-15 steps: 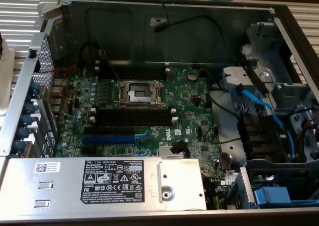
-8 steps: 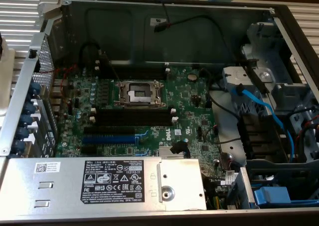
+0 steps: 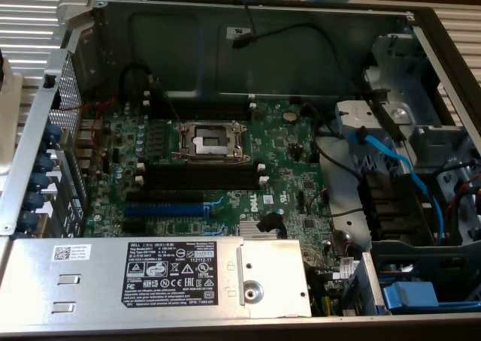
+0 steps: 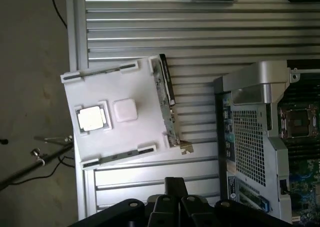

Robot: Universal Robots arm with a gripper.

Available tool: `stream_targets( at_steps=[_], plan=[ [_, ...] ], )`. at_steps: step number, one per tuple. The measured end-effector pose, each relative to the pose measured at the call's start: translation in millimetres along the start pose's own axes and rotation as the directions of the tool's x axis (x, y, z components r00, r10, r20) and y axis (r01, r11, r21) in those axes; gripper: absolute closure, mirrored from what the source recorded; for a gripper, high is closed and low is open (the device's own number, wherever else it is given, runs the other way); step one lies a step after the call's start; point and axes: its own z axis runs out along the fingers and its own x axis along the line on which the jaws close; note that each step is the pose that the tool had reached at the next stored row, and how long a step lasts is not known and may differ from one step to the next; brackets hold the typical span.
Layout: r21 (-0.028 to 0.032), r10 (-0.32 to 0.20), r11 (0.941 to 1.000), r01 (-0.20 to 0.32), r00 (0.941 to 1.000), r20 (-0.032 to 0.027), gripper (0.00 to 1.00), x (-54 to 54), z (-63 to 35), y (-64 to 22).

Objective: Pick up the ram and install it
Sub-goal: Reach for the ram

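Ribbed grey metal is seen as the table top (image 4: 150, 27), and a strip of dull floor (image 4: 30, 87) is seen beside it. On the table a white tray (image 4: 145, 87) is laid, just beside an open computer case (image 4: 255, 137). A square silver chip (image 4: 91, 118) and a small white block (image 4: 125, 109) are kept in the middle of the tray.

The ram (image 4: 167, 84) is found on the tray, outside the case. It is laid along the top and bottom edges of the tray in the wrist view. It is long, thin and dark. Whether it is laid flat or stood on its side cannot be told.

The gripper (image 4: 175, 179) is held over bare table, near the corner of the tray at one end of the bottom edge. Its fingers (image 4: 171, 187) are pressed together, and nothing is gripped between them. The ram is not touched. A gap of bare table is left between the fingertips and the closest end of that edge.

Inside the case, in the exterior view, a green board (image 3: 285, 168) is seen. A silver socket (image 3: 210, 140) is set in its middle. Long black slots (image 3: 199, 177) with white end clips are lined up just beside the socket, and a blue slot (image 3: 164, 206) is placed next to them. A big grey box (image 3: 90, 296) with a label is fixed at the near side, and blue cables (image 3: 391, 161) are looped at the exterior view's right.
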Motion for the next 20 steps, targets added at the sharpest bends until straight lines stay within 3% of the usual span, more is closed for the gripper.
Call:
stream_targets(
  at_steps=[5,15,20],
  plan=[
    [0.0001,0.000,1.0000,0.000,1.0000,-0.0011,0.90,19.9,-1.3,8.7],
    [0.0003,0.000,1.0000,0.000,1.0000,-0.0041,0.90,62.4,-6.3,14.8],
    [-0.0003,0.000,1.0000,0.000,0.9999,-0.0122,0.90,64.0,-6.4,15.0]
  ],
)
